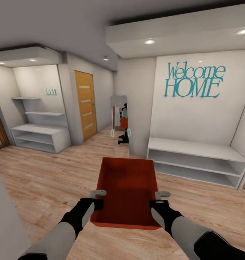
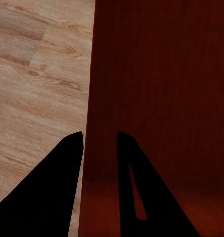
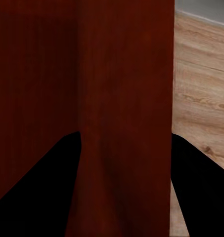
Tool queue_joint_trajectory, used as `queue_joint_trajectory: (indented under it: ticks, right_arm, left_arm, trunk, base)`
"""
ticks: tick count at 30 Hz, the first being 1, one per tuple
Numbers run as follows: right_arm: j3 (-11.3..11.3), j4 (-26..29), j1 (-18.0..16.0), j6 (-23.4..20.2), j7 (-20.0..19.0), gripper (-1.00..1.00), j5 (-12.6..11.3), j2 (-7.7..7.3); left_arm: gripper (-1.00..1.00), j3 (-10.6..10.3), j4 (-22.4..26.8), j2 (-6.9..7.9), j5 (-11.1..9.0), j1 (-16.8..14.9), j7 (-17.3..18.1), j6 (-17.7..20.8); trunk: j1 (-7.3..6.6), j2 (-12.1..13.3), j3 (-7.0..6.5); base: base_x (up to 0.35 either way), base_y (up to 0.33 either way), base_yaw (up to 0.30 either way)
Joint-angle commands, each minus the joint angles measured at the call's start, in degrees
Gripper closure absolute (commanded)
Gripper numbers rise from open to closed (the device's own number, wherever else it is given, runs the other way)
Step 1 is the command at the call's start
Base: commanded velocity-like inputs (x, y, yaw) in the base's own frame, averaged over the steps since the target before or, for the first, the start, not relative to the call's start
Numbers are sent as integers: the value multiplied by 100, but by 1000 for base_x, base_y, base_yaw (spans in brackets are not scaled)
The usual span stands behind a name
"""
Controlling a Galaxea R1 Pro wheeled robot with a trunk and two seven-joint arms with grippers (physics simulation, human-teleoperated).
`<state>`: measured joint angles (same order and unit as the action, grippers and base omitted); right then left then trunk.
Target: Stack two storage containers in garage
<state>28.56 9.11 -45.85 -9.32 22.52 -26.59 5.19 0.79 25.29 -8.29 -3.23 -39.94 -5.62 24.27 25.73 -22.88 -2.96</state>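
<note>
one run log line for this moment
phase: carrying | held: storage container | left claw: on its left wall | right claw: on its right wall | underfoot: wood floor

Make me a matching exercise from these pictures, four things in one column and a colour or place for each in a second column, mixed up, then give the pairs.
Things:
1. storage container
2. Welcome HOME lettering
3. door
4. low white shelf unit

Descriptions:
A. teal, on the white wall
B. orange-brown wood with pale horizontal strips
C. orange-red, held between the left gripper and the right gripper
D. on the wood floor under the lettering

Pairs: 1-C, 2-A, 3-B, 4-D
</note>
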Motion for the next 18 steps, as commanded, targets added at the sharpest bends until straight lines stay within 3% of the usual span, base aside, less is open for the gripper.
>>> queue_joint_trajectory:
  ticks: [1,18]
  right_arm:
    - [-34,52,-3,-52,42,100,93,0]
    - [-34,49,-3,-52,38,100,93,0]
  left_arm:
    - [100,-35,-6,-11,-55,4,-54,29]
    - [100,-35,-6,-15,-53,4,-52,25]
  trunk:
    - [5,-4,2]
    - [5,-4,2]
  base:
    - [322,0,70]
    - [322,0,8]
